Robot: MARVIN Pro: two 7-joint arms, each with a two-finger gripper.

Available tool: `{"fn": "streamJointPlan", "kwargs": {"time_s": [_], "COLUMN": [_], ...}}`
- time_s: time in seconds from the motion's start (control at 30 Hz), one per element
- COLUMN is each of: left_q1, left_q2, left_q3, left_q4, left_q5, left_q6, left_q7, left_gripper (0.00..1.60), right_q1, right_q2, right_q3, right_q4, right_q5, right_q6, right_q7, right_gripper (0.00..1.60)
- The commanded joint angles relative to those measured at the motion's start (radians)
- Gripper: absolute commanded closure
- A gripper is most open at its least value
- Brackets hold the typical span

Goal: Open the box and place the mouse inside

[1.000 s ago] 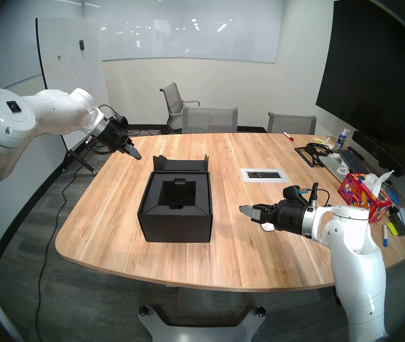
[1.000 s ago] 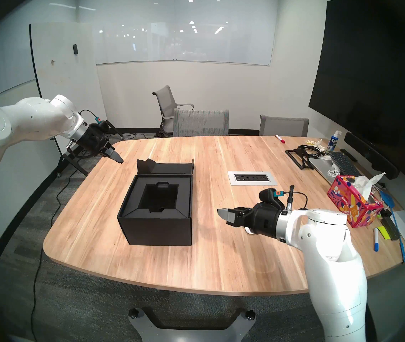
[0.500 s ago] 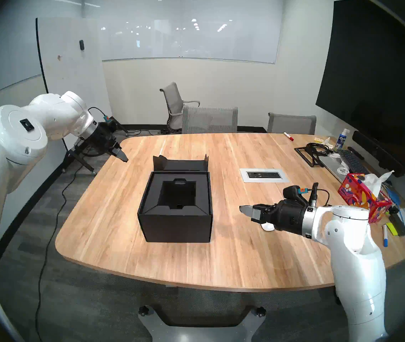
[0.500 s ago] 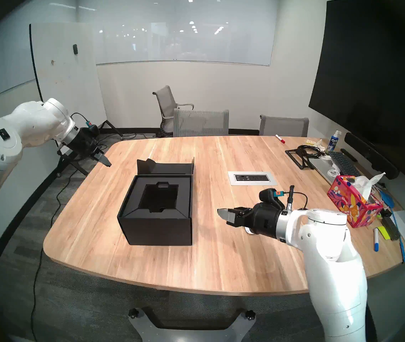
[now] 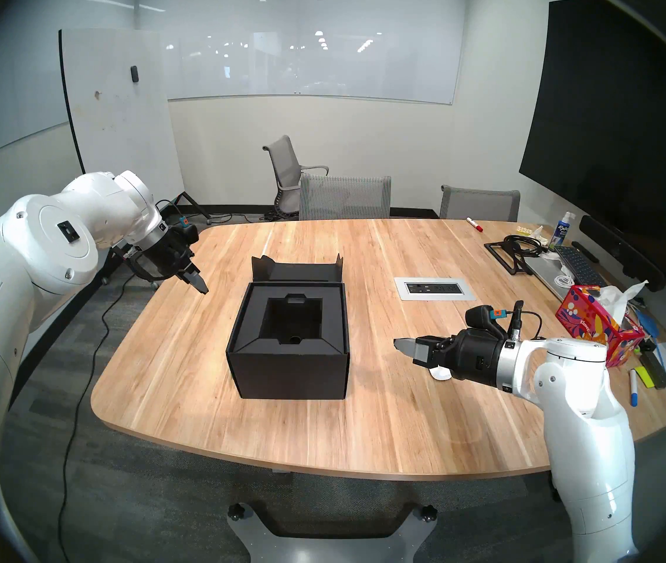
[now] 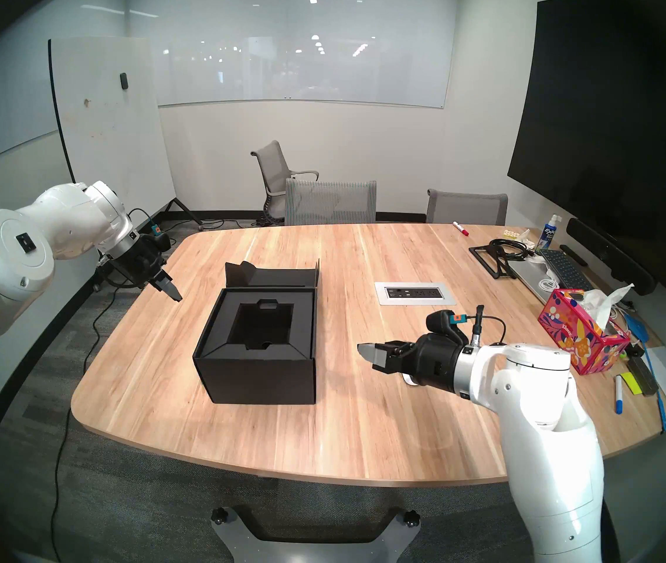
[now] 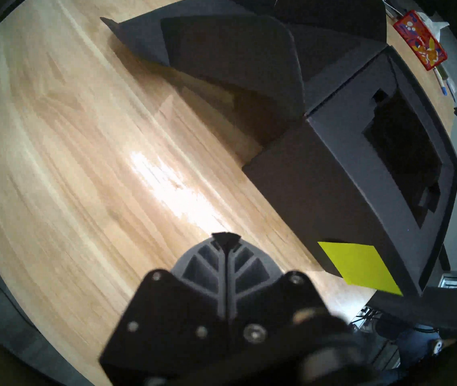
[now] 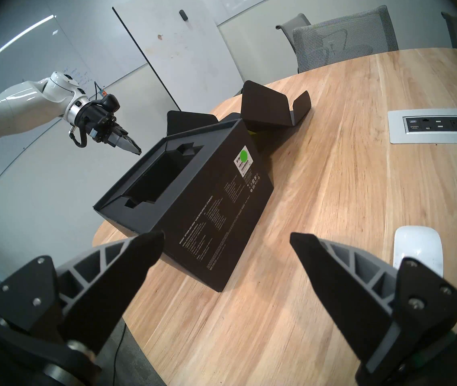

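The black box (image 5: 288, 373) stands open mid-table, its lid (image 5: 297, 271) folded back and the recessed insert (image 5: 293, 320) empty. A yellow-green sticky note (image 7: 358, 265) shows on its side wall (image 7: 319, 182). My left gripper (image 5: 202, 288) hovers shut and empty just off the box's far left corner; its fingertips (image 7: 225, 237) meet over bare wood. To the right of the box my right gripper (image 5: 402, 345) is open and empty, aimed at the box (image 8: 221, 210). The white mouse (image 8: 418, 249) lies on the table beside its right finger, mostly hidden under the wrist in the head views (image 5: 441, 374).
A power outlet panel (image 5: 433, 288) is set into the table behind my right gripper. A red floral tissue box (image 5: 595, 330), a keyboard (image 5: 579, 265), markers and cables crowd the right edge. Grey chairs (image 5: 343, 196) line the far side.
My left arm drew back to the left, then dropped lower beside the box, staying shut. The right arm, the box and the mouse have not moved.
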Motion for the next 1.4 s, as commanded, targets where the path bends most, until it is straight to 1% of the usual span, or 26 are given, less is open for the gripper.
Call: {"fn": "streamJointPlan", "kwargs": {"time_s": [0.0, 0.13, 0.2, 0.27, 0.47, 0.53, 0.57, 0.73, 0.77, 0.8, 0.87, 0.93, 0.97, 1.0, 1.03, 1.07, 1.37], "left_q1": [-0.018, -0.023, -0.023, -0.033, -0.084, -0.091, -0.112, -0.160, -0.160, -0.179, -0.186, -0.209, -0.209, -0.221, -0.241, -0.240, -0.315], "left_q2": [-0.020, -0.029, -0.034, -0.039, -0.022, -0.020, -0.011, 0.010, 0.010, 0.019, 0.027, 0.039, 0.039, 0.049, 0.057, 0.062, 0.115], "left_q3": [-0.008, -0.016, -0.017, -0.024, -0.032, -0.033, -0.036, -0.043, -0.043, -0.045, -0.055, -0.053, -0.053, -0.061, -0.054, -0.063, -0.074], "left_q4": [-0.044, -0.097, -0.109, -0.154, -0.282, -0.295, -0.338, -0.436, -0.436, -0.472, -0.491, -0.533, -0.533, -0.560, -0.592, -0.599, -0.747], "left_q5": [0.000, 0.000, 0.001, 0.001, -0.003, -0.003, -0.005, -0.012, -0.012, -0.013, -0.010, -0.013, -0.013, -0.010, -0.015, -0.011, -0.026], "left_q6": [-0.019, -0.018, -0.014, -0.010, -0.004, -0.002, 0.000, 0.014, 0.014, 0.020, 0.026, 0.032, 0.032, 0.038, 0.039, 0.042, 0.059], "left_q7": [-0.027, 0.000, 0.010, 0.041, 0.103, 0.104, 0.120, 0.153, 0.153, 0.163, 0.167, 0.181, 0.181, 0.190, 0.203, 0.206, 0.284], "left_gripper": [1.60, 1.60, 1.60, 1.60, 1.60, 1.60, 1.60, 1.60, 1.60, 1.60, 1.60, 1.60, 1.60, 1.60, 1.60, 1.60, 1.60], "right_q1": [0.008, 0.008, 0.008, 0.008, 0.007, 0.007, 0.007, 0.007, 0.007, 0.007, 0.007, 0.007, 0.007, 0.007, 0.007, 0.007, 0.007], "right_q2": [0.002, 0.002, 0.002, 0.002, 0.002, 0.002, 0.003, 0.003, 0.003, 0.003, 0.003, 0.003, 0.003, 0.003, 0.003, 0.003, 0.003], "right_q3": [-0.002, -0.002, -0.002, -0.002, -0.002, -0.002, -0.002, -0.002, -0.002, -0.002, -0.002, -0.002, -0.002, -0.002, -0.002, -0.002, -0.002], "right_q4": [-0.021, -0.020, -0.020, -0.020, -0.020, -0.020, -0.020, -0.019, -0.019, -0.019, -0.019, -0.019, -0.019, -0.019, -0.019, -0.019, -0.019], "right_q5": [0.003, 0.003, 0.003, 0.003, 0.003, 0.003, 0.002, 0.002, 0.002, 0.002, 0.002, 0.002, 0.002, 0.002, 0.002, 0.002, 0.002], "right_q6": [-0.003, -0.003, -0.003, -0.003, -0.003, -0.003, -0.003, -0.003, -0.003, -0.003, -0.003, -0.003, -0.003, -0.003, -0.003, -0.003, -0.003], "right_q7": [-0.002, -0.002, -0.001, -0.001, -0.001, -0.001, -0.001, 0.000, 0.000, 0.000, 0.000, 0.000, 0.000, 0.000, 0.000, 0.000, 0.000], "right_gripper": [0.00, 0.00, 0.00, 0.00, 0.00, 0.00, 0.00, 0.00, 0.00, 0.00, 0.00, 0.00, 0.00, 0.00, 0.00, 0.00, 0.00]}}
